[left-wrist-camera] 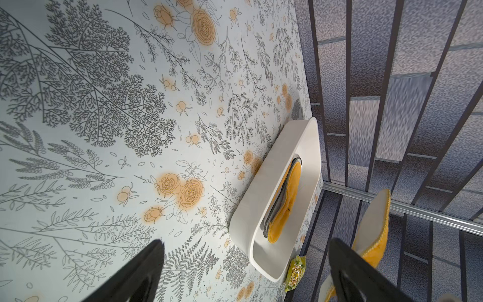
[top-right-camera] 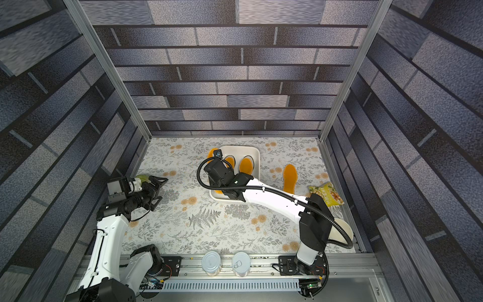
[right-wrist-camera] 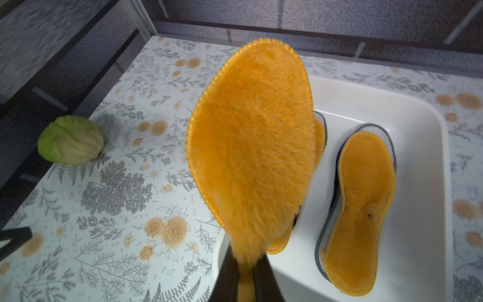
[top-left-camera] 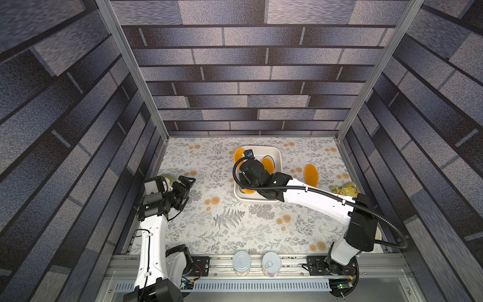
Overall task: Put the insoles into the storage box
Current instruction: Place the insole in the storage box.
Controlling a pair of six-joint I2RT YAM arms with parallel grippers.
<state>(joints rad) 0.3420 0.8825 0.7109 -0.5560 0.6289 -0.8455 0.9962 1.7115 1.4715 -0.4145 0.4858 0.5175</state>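
— Right gripper (right-wrist-camera: 247, 272) was clamped on the heel of an orange insole (right-wrist-camera: 251, 146), with the toe pointing away from it.

— And the storage box (right-wrist-camera: 366, 99)?

— Just toward the robot's right, its long sides roughly parallel to that insole. Stacked insoles (right-wrist-camera: 360, 209) lay inside.

— The other arm?

— Left gripper (top-left-camera: 187, 192) stood wide open and empty, well apart. One loose insole (top-left-camera: 311, 175) lay nearer the right arm.

floral table (top-left-camera: 222, 235): box (top-left-camera: 269, 151), insole (top-left-camera: 311, 175), cabbage (right-wrist-camera: 70, 140)

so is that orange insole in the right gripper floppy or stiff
Probably fairly stiff: pinched at one end by the right gripper, the orange insole stands out with no visible droop. Likely light, since it looks thin. The fuzzy pile should resist slipping.
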